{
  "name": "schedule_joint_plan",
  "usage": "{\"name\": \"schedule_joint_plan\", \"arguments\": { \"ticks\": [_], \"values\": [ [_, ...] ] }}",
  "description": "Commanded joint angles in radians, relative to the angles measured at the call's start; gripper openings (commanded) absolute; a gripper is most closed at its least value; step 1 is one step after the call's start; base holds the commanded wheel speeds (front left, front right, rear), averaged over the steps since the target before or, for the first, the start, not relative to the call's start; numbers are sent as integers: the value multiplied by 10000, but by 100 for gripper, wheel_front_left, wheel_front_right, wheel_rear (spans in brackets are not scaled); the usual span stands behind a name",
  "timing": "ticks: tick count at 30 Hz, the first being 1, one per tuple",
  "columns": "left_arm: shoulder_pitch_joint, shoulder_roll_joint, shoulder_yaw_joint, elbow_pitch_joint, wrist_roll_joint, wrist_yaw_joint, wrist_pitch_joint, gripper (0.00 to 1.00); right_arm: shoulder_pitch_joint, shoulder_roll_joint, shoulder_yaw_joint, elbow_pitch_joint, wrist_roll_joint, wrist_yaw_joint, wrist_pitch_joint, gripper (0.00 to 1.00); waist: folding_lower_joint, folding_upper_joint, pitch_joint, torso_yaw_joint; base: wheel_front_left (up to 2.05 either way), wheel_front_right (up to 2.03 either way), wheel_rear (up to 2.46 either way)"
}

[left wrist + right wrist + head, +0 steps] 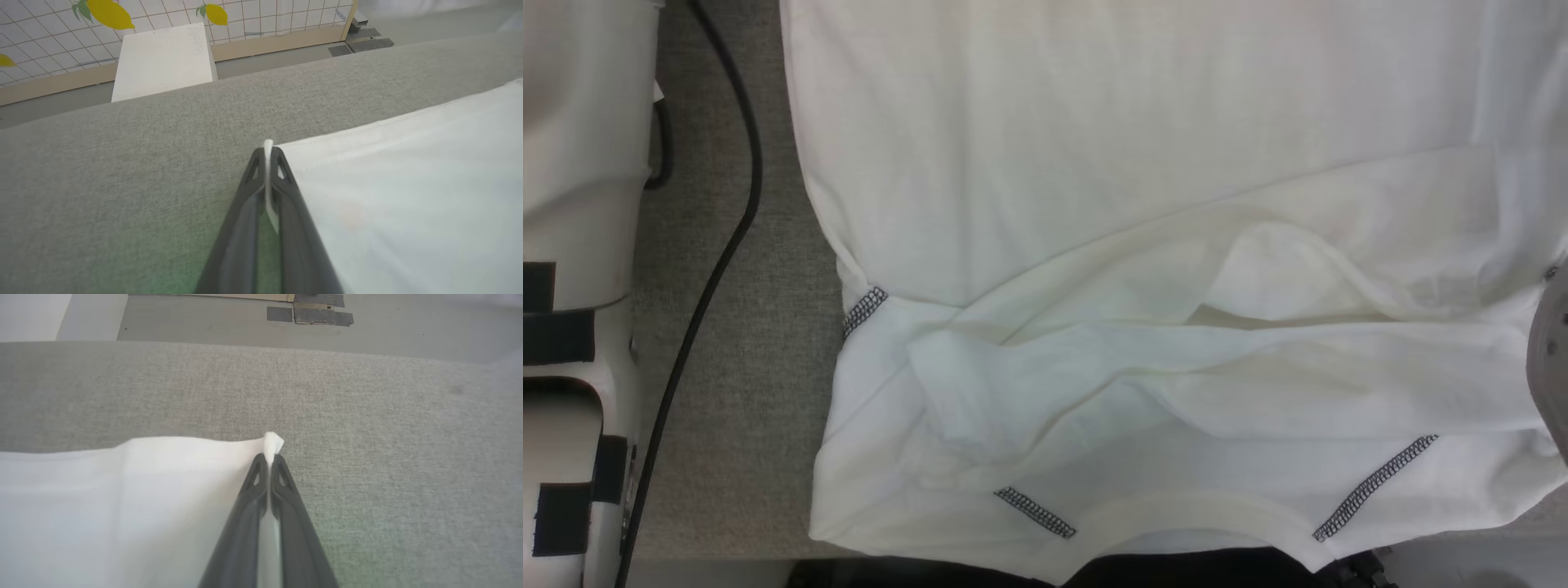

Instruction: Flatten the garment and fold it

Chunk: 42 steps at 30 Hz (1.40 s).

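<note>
Surface: grey woven-cloth counter [735, 392]; grey floor [408, 326] beyond it, lemon-print grid screen [253, 20] at the back.
Garment: white garment [1094, 180] spread on the counter, far part smooth. Near part rumpled, with loose folds [1258, 278] heaped above the ribbed neckline [1176, 510]. Dark zigzag stitching [1376, 486] shows either side of the neck.
Left pincer: left pincer [267, 153] closed on one corner of the garment; a thin strip of white cloth is nipped between the tips.
Right pincer: right pincer [269, 457] closed on the other corner; only a small tuft pokes past the tips.
Step (judged): both corners gripped, ready to pull taut or carry over for a fold.
Risk 1: thin cloth and a shallow bite, so a corner could slip out under a sharp pull.
Risk 2: an uneven pull between the arms would skew the edge and give a crooked fold.
Risk 3: the rumpled folds near the neck are not flattened; folding now would trap the creases.
Risk 4: the neckline edge seems to reach the near counter edge, so dragging that way could slide the cloth off.
Risk 5: black cable [723, 245] lies just beside the garment's left edge and could snag it.
Containers: white box [163, 61] on the floor beyond the counter, well apart from the garment. Top looks shut, so its contents cannot be told.
</note>
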Motion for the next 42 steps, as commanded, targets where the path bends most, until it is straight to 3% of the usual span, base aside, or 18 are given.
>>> {"name": "schedule_joint_plan", "arguments": {
  "ticks": [1,10,17,23,28,34,42],
  "values": [
    [-113,75,30,27,-45,-56,-231,0,313,14,201,-31,101,-15,-296,0,-1,0,-194,-59,0,0,0],
    [1176,49,81,-200,-635,-404,-1957,0,2032,-98,1940,-623,1664,-15,-2837,0,-1,0,-1684,-160,0,0,0],
    [3483,354,9,-1157,-1466,-604,-3004,0,4697,-1134,3786,-2156,3260,-15,-4706,0,-1,0,-3297,-127,0,0,0],
    [6158,570,184,-2312,-2149,-561,-3772,0,7270,-2033,4303,-3513,3896,-15,-5782,0,-1,0,-4666,-38,0,0,0],
    [8621,570,364,-3254,-2761,-317,-4107,0,9268,-2347,4274,-4460,4271,-15,-5895,0,-1,0,-5539,55,0,0,0],
    [11054,414,334,-4131,-3368,-76,-4306,0,11307,-2556,4055,-5599,4642,-15,-5216,0,-1,0,-6194,260,0,0,0],
    [12983,177,1,-4288,-3707,95,-4468,0,13661,-2431,3295,-7085,4834,-15,-4182,0,-1,0,-6516,599,0,0,0]
  ]
}}
